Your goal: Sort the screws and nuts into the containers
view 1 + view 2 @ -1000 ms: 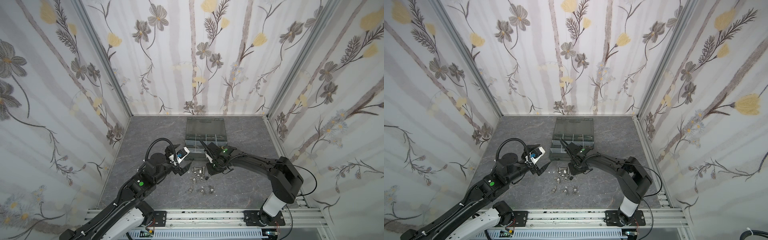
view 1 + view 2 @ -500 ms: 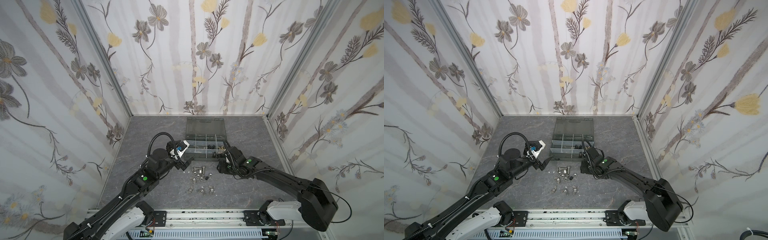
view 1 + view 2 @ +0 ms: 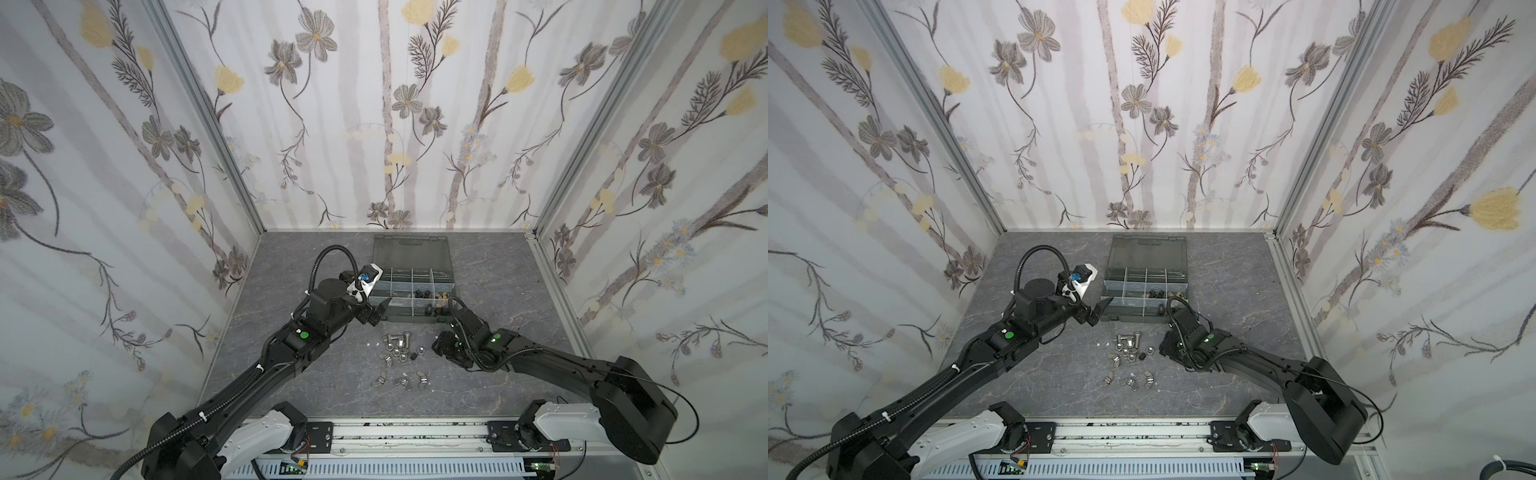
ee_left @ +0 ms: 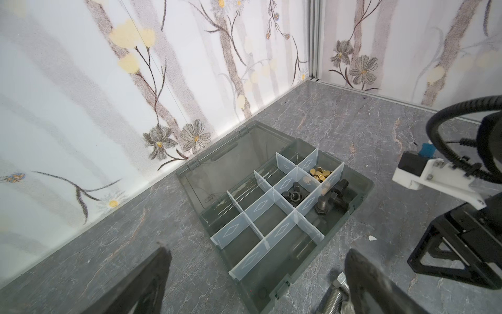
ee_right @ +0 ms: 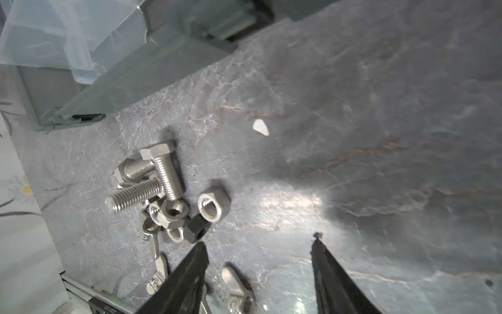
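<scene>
The right gripper (image 5: 258,242) and left gripper (image 4: 256,251) are seen wide open and empty. The screws (image 3: 405,338) and nuts (image 3: 397,353) are heaped, touching, at lower centre of a top view, just below the containers (image 3: 409,319). Because they touch, two kinds could be pinched together or scattered. No writing can be read, and the mark on the lid (image 4: 209,197) is too faint.

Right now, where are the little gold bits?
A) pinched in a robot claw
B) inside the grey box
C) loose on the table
B: the gold bits lie together in one compartment of the grey box, not on the table and not in a claw.
</scene>
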Robot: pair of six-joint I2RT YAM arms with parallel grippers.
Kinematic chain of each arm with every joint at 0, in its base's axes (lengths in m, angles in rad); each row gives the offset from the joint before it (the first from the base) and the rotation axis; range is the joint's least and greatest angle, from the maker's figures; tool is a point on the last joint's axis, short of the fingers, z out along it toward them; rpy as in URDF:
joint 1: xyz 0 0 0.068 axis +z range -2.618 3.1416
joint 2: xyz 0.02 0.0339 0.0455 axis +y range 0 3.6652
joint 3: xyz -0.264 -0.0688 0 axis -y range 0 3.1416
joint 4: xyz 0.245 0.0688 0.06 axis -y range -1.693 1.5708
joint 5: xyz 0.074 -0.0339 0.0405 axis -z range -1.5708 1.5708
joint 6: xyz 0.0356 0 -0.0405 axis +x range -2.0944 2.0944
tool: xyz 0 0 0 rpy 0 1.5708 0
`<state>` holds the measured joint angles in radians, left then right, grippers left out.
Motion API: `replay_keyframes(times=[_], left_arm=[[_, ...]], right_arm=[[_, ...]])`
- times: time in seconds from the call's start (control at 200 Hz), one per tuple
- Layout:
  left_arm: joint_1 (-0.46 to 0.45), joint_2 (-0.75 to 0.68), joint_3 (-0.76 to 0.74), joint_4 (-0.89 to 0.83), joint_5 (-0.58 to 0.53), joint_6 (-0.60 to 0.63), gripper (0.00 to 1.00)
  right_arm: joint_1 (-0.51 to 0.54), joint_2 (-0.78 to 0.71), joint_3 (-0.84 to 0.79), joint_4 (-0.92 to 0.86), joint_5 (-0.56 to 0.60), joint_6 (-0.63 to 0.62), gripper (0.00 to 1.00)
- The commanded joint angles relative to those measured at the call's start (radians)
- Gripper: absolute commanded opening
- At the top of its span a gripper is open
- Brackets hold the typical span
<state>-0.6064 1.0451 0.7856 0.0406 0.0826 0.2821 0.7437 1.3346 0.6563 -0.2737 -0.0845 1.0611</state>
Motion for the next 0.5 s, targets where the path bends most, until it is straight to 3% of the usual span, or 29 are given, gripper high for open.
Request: replay_keyframes(times=[0.0,0.205,0.495], left_arm=[[0.011,0.023,0.026,0.055,0.008,0.032,1.00],[0.027,0.029,0.017,0.050,0.025,0.029,1.00],[0.042,0.026,0.018,0.041,0.018,0.057,1.00]], right_arm=[[0.003,0.083,0.081,-0.002,-0.042,-0.068,0.62],[0.014,0.184,0.204,-0.061,-0.095,-0.134,0.62],[0.069,0.237,0.266,-0.183,-0.112,-0.151,0.51]])
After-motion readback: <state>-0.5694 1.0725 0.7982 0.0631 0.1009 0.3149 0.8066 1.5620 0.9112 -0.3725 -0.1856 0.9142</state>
